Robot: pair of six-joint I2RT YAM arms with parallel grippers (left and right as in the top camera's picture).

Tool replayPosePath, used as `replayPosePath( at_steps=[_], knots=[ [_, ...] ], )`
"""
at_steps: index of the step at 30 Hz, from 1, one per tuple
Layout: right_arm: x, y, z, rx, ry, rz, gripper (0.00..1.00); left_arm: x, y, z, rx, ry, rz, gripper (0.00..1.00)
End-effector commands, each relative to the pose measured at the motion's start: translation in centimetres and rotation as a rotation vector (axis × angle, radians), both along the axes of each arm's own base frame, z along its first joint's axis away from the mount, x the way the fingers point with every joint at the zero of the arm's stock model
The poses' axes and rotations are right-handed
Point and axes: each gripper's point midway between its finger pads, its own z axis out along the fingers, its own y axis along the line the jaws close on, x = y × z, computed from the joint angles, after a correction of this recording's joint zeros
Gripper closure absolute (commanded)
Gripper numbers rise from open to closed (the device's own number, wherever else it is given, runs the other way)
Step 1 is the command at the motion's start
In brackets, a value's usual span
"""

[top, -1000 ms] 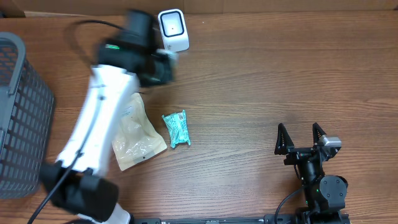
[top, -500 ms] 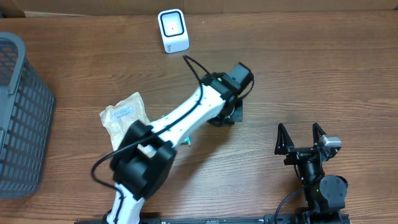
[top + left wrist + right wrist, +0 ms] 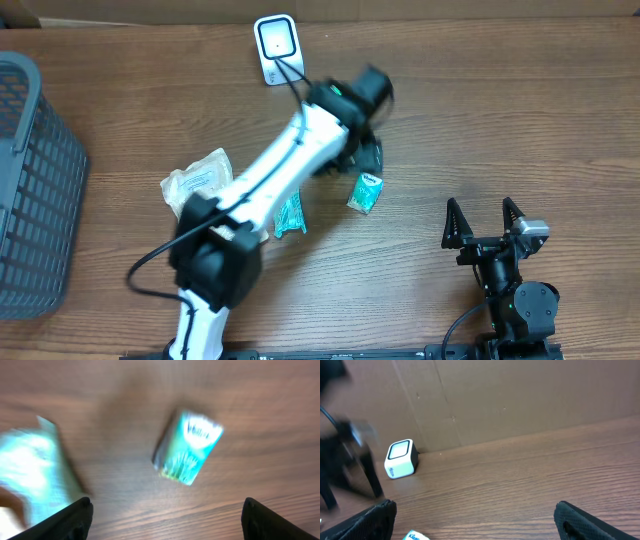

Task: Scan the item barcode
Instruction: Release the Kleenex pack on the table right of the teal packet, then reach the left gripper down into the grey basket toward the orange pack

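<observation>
A small teal tissue pack (image 3: 366, 192) lies on the table, free of any grip; it shows blurred in the left wrist view (image 3: 189, 446). My left gripper (image 3: 368, 156) hovers just behind it, open, with only bare wood between its fingers (image 3: 75, 519). The white scanner (image 3: 278, 48) stands at the back edge and also shows in the right wrist view (image 3: 400, 458). A second teal packet (image 3: 291, 214) lies partly under the left arm. My right gripper (image 3: 485, 224) rests open near the front right, holding nothing.
A beige pouch (image 3: 200, 180) lies left of the arm. A dark mesh basket (image 3: 30, 180) stands at the left edge. A cardboard wall (image 3: 520, 395) backs the table behind the scanner.
The left arm swung from the scanner out to the right. Its gripper opened, and the small teal tissue pack now lies on the table. The right arm stayed still.
</observation>
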Motion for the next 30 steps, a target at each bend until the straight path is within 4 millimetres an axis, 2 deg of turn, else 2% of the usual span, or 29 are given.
replayPosePath(
  at_steps=[1, 3, 6, 9, 13, 16, 20, 25, 28, 30],
  knots=[
    [0.0, -0.1, -0.1, 0.002, -0.008, -0.005, 0.00, 3.6, 5.8, 11.1, -0.024, -0.280, 0.084, 0.17],
    [0.0, -0.1, -0.1, 0.002, -0.008, -0.005, 0.00, 4.1, 10.1, 15.3, 0.002, -0.370, 0.148, 0.18],
    [0.0, -0.1, -0.1, 0.002, -0.008, -0.005, 0.00, 2.9, 18.2, 20.8, 0.063, -0.474, 0.308, 0.19],
    [0.0, -0.1, -0.1, 0.002, -0.008, -0.005, 0.00, 0.7, 25.8, 24.1, 0.127, -0.542, 0.489, 0.15],
    [0.0, -0.1, -0.1, 0.002, -0.008, -0.005, 0.00, -2.9, 35.2, 26.2, 0.210, -0.579, 0.715, 0.11],
    [0.0, -0.1, -0.1, 0.002, -0.008, -0.005, 0.00, -5.3, 41.0, 26.3, 0.284, -0.563, 0.859, 0.10],
    [0.0, -0.1, -0.1, 0.002, -0.008, -0.005, 0.00, -7.9, 47.7, 24.8, 0.371, -0.497, 1.022, 0.11],
    [0.0, -0.1, -0.1, 0.002, -0.008, -0.005, 0.00, -9.2, 53.8, 21.6, 0.389, -0.412, 1.174, 0.13],
    [0.0, -0.1, -0.1, 0.002, -0.008, -0.005, 0.00, -8.9, 56.7, 19.2, 0.394, -0.369, 1.221, 0.12],
    [0.0, -0.1, -0.1, 0.002, -0.008, -0.005, 0.00, -8.5, 57.7, 17.5, 0.367, -0.332, 1.230, 0.15]
  ],
)
